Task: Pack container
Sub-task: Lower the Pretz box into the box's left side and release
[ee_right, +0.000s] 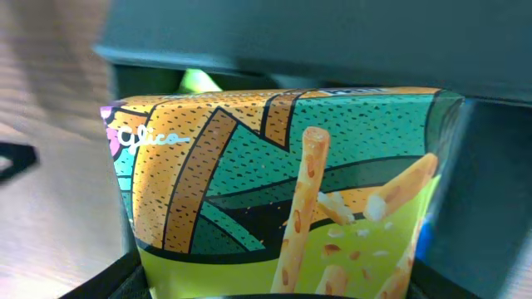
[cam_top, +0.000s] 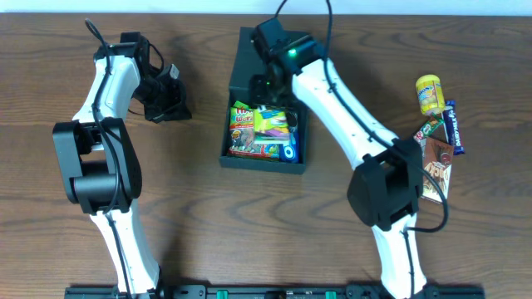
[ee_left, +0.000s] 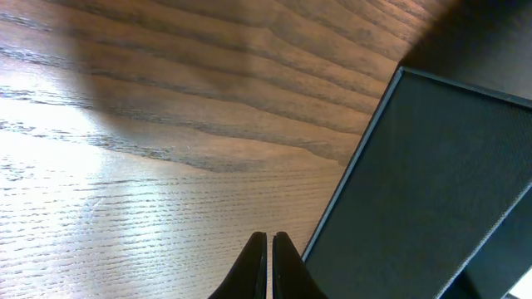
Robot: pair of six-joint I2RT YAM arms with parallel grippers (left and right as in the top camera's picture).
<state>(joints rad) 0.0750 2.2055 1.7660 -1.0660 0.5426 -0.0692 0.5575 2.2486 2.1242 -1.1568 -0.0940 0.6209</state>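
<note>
The container (cam_top: 263, 163) is a dark box standing open mid-table, with several bright snack packets (cam_top: 249, 133) inside and its flap lid (cam_top: 248, 60) laid back. My right gripper (cam_top: 268, 88) hangs over the box's back half. It is shut on a green, yellow and orange Glico stick-snack box (ee_right: 283, 174), which fills the right wrist view between the fingers (ee_right: 100, 282), with the dark container wall (ee_right: 332, 37) behind it. My left gripper (cam_top: 172, 103) is shut and empty over bare table left of the container (ee_left: 432, 183), its tips (ee_left: 269, 239) pressed together.
At the right of the table lie a yellow can (cam_top: 429, 93), a blue bar (cam_top: 454, 126) and a few brown and green packets (cam_top: 435, 162). Wood table (cam_top: 199, 208) surrounds the box.
</note>
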